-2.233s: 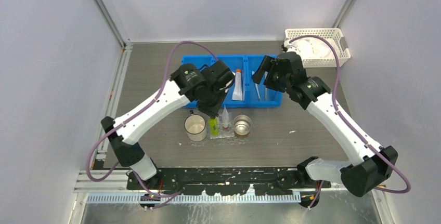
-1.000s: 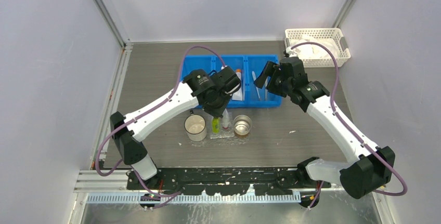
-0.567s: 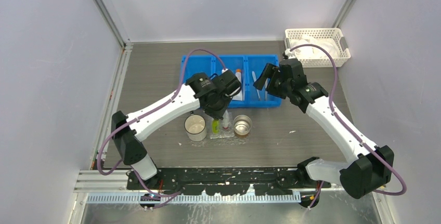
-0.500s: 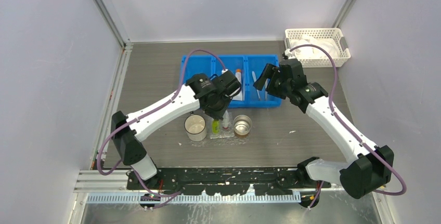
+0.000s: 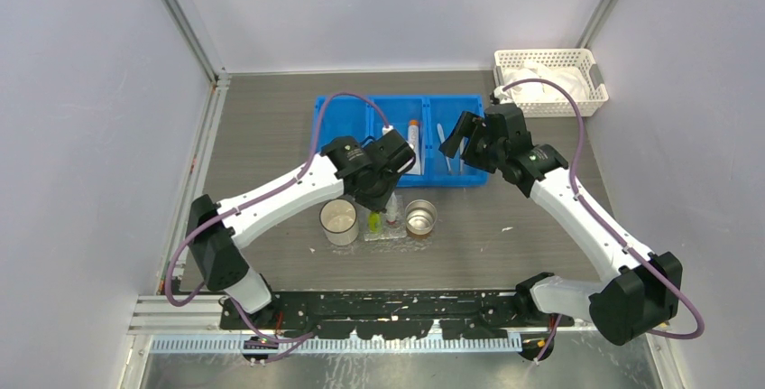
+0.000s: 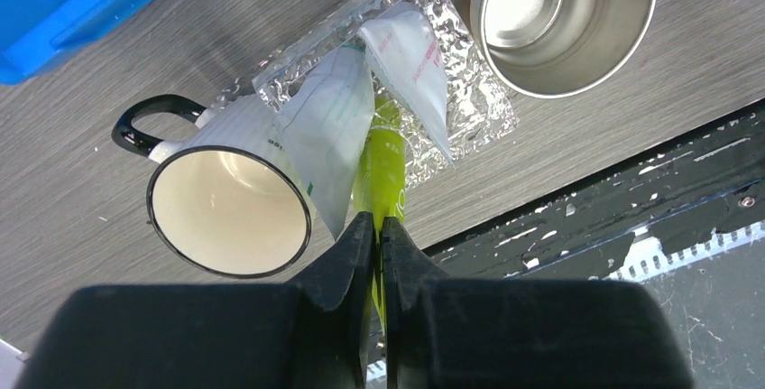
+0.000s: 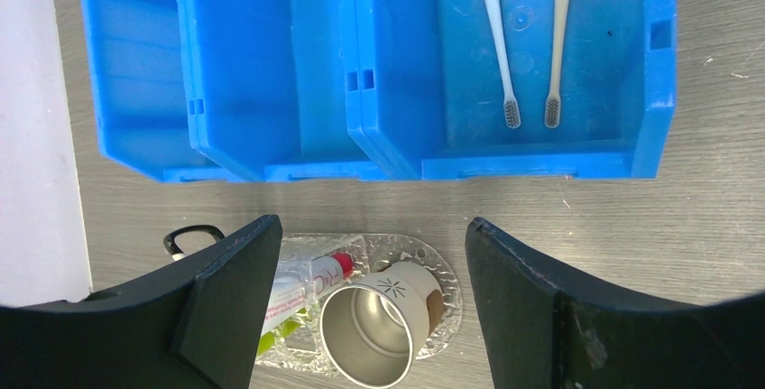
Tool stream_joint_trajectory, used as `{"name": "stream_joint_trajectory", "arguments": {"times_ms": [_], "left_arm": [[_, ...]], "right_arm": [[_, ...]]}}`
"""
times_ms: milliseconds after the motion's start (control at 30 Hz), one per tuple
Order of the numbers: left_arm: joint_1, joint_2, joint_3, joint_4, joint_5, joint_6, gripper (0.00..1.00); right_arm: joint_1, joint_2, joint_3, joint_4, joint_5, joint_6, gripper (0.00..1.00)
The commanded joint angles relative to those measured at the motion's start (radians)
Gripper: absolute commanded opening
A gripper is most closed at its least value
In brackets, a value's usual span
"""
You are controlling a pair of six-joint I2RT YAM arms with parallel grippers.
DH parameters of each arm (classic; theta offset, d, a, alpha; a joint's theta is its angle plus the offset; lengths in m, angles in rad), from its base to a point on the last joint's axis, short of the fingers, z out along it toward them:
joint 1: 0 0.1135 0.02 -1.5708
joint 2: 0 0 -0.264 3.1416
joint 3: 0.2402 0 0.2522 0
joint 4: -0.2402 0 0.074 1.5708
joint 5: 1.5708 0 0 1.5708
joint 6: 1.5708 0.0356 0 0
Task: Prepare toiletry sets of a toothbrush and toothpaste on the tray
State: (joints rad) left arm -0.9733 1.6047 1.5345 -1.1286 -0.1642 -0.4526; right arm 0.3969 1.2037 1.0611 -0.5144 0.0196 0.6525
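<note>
Left arm: base at the near-left table edge, white forearm running up and right, wrist bent so the left claw [image 5: 382,206] points steeply down right above the small clear plastic tray with moulded recesses [image 5: 398,234].

Left claw fingers are pressed together, pinching the upper end of a lime-green slim clear-wrapped packet [image 6: 383,168]. Its lower end sits on the tray.

Two more packets are on the tray, against the green one: a white packet with green print [image 6: 327,132] and a white packet with red print [image 6: 410,55]. All three overlap, so I can't tell which recess each is in.

White enamel mug with black handle [image 5: 339,221] is on the tray's left end, round steel cup [image 5: 420,217] on its right end.

Right arm: base at near-right, long forearm climbing up-left, wrist roughly level. The right claw [image 5: 457,131] hangs beyond the tray's far-right corner, over the blue three-compartment plastic bin [image 5: 406,105].

Right claw fingers are spread wide with nothing between them. A white toothbrush [image 7: 494,37] and a beige toothbrush [image 7: 557,37] lie side by side in the bin compartment under it.

The bin lies on the tray's far side, near but apart.
</note>
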Motion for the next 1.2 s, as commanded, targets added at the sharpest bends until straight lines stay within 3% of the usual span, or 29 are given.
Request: {"name": "stream_joint_trajectory", "arguments": {"times_ms": [0,367,633,767,867,1033,1167], "left_arm": [[-0.005,-0.036,-0.01,0.067,-0.018,-0.011,0.08],[-0.005,-0.019,-0.042,0.092,-0.02,-0.021,0.11],[-0.005,-0.044,-0.002,0.066,-0.046,-0.04,0.45],[-0.005,-0.076,0.073,0.023,-0.078,-0.038,0.48],[-0.005,-0.105,0.129,-0.003,-0.093,-0.033,0.5],[-0.005,-0.203,0.144,-0.007,-0.141,-0.048,0.57],[-0.005,-0.283,0.1,-0.002,-0.184,-0.054,0.62]], "right_arm": [[-0.004,-0.014,-0.005,0.047,-0.006,0.002,0.8],[-0.008,-0.009,-0.015,0.057,-0.044,0.004,0.8],[-0.01,0.0,-0.006,0.057,-0.049,0.002,0.8],[-0.01,0.03,0.033,0.059,-0.073,0.003,0.8],[-0.01,0.086,0.102,0.05,-0.107,-0.01,0.79],[0.02,0.342,0.351,-0.042,-0.188,-0.093,0.77],[0.093,0.574,0.596,-0.169,-0.073,-0.187,0.77]]}}
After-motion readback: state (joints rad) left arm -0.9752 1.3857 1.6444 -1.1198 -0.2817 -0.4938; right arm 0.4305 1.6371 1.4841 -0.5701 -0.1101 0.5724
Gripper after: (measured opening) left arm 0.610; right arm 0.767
